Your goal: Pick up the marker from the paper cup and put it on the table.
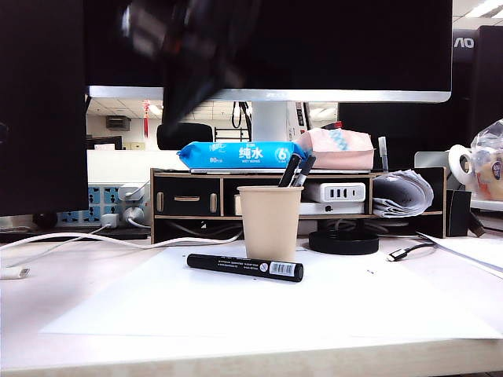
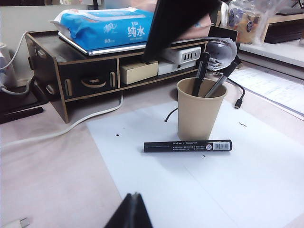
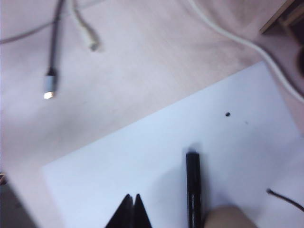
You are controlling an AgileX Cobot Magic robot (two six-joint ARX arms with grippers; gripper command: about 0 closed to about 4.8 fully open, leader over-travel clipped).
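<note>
Matte desk (image 1: 63, 298), slim marker (image 1: 244, 267), both hands closed

Your right hand (image 3: 131, 211) shows two matte black fingers tapering to points; your left hand (image 2: 130, 213) looks the same, black and wedge-shaped; overhead your right arm blurs dark.

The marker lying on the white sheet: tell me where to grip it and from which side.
Grip the marker at mid-barrel, coming straight down from above with the jaws across its width. It lies flat on the paper sheet, long and slim, with open space along its near side; the paper cup stands close behind it. Right gripper is shut and empty above the sheet.
</note>
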